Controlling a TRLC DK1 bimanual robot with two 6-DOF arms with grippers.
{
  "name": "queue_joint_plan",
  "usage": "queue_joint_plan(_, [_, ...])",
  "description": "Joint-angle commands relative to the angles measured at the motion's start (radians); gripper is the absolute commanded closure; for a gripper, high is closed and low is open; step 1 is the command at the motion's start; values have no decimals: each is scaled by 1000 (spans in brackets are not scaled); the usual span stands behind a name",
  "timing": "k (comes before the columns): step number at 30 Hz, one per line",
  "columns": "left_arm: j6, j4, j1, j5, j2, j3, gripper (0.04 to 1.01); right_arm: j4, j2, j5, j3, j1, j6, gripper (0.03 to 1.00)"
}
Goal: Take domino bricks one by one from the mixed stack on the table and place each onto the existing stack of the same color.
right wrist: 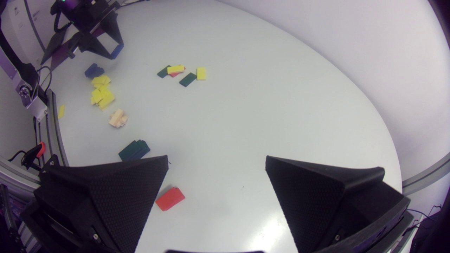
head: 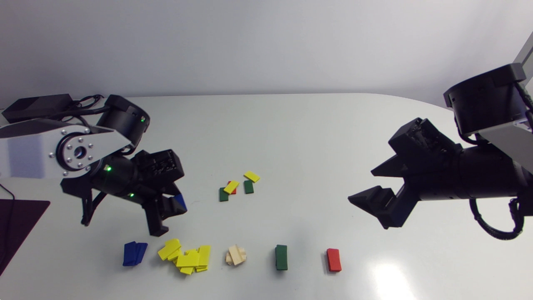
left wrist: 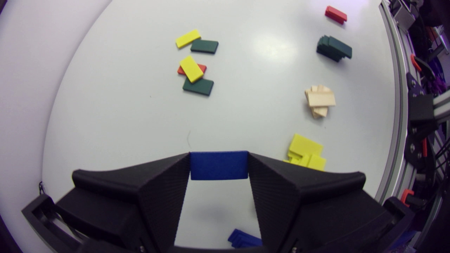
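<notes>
My left gripper [head: 168, 214] [left wrist: 218, 165] is shut on a blue brick [left wrist: 218, 165] [head: 180, 201], held above the table a little behind and to the right of the blue stack [head: 134, 253] [left wrist: 244, 239]. The mixed pile [head: 238, 186] [left wrist: 195, 59] [right wrist: 181, 73] lies mid-table: two yellow bricks, two green ones, and a red one under a yellow. Along the front stand the yellow stack [head: 186, 256] [left wrist: 305, 151], wooden stack [head: 236, 255] [left wrist: 319, 101], green stack [head: 281, 257] [left wrist: 333, 48] [right wrist: 134, 150] and red stack [head: 333, 260] [left wrist: 335, 14] [right wrist: 170, 198]. My right gripper [head: 368, 187] [right wrist: 216, 172] hovers open and empty at the right.
A dark purple mat [head: 16, 225] lies at the table's left edge. A black box with cables [head: 37, 106] sits behind my left arm. A lone yellow brick [right wrist: 61, 111] lies just inside the table's rim in the right wrist view.
</notes>
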Motion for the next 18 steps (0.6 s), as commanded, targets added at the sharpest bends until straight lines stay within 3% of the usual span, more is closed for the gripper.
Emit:
queue_joint_plan(1, [83, -24, 32, -1, -62, -64, 921, 1, -14, 4, -36, 8, 23, 66])
queue_joint_plan(11, [277, -68, 219, -1, -167, -173, 967, 4, -37, 4, -58, 14, 23, 66])
queue_joint_plan(18, [405, -166, 294, 6, -242, -213, 967, 5, -51, 4, -73, 14, 21, 66])
